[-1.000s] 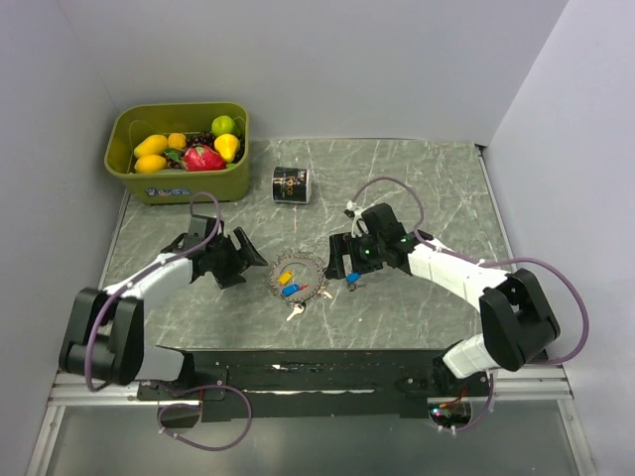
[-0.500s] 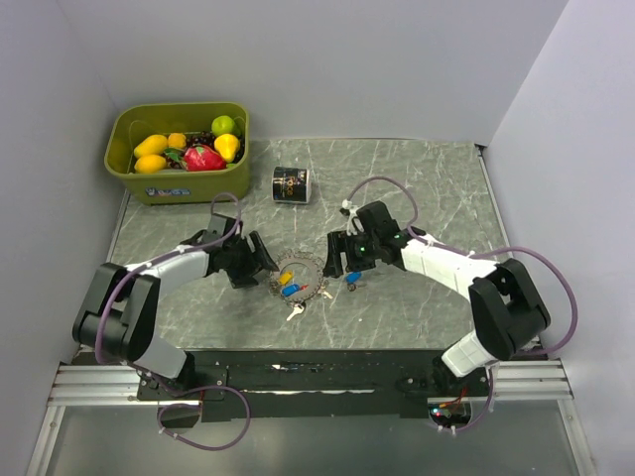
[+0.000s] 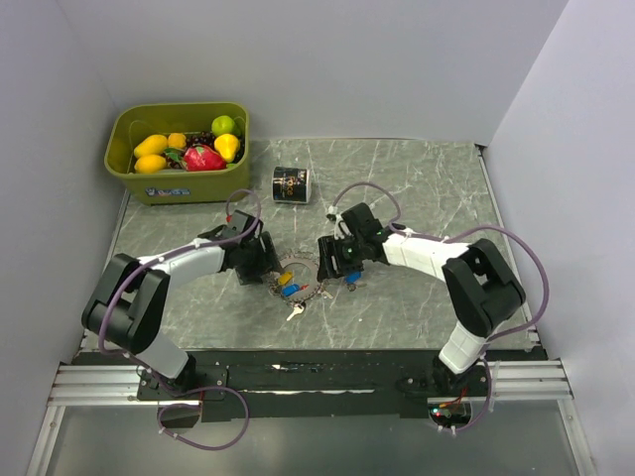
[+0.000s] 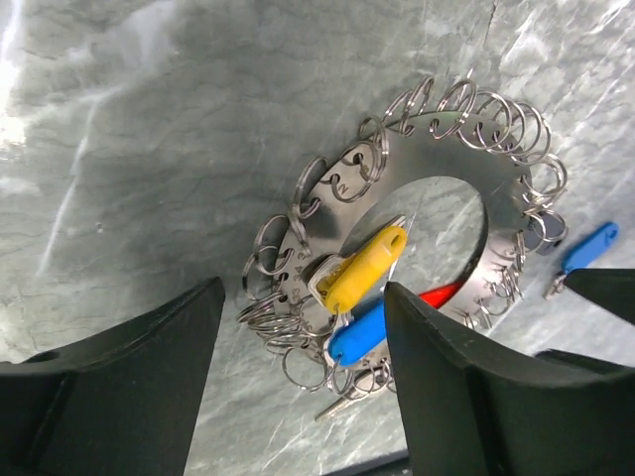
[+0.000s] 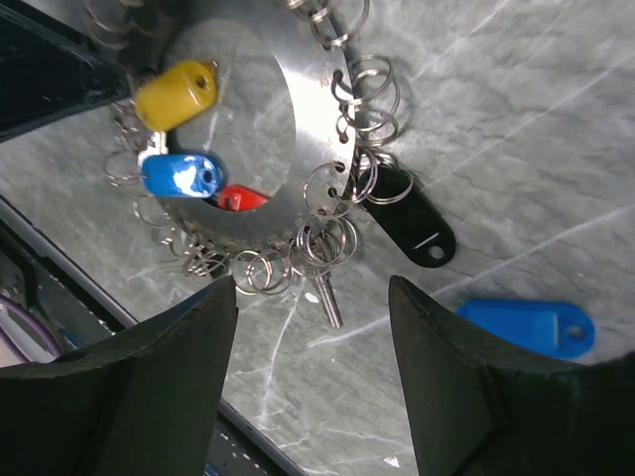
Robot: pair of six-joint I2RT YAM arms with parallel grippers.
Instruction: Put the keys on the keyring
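Flanking the keyring (image 4: pixel 347 188), left gripper (image 4: pixel 303 307) and right gripper (image 5: pixel 310 297) stand fingers apart, empty; blue-tagged key (image 5: pixel 526 327) lies loose right of it; threading outstanding.

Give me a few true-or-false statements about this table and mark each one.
1. The keyring lies on the table between the left end effector and the right end effector. True.
2. The right end effector grips the loose blue tag. False: that tag lies on the table, and the jaws are open and empty.
3. The black can sits inside the green bin. False: it is on the table, outside the bin.
4. A yellow tag rests on the keyring. True.
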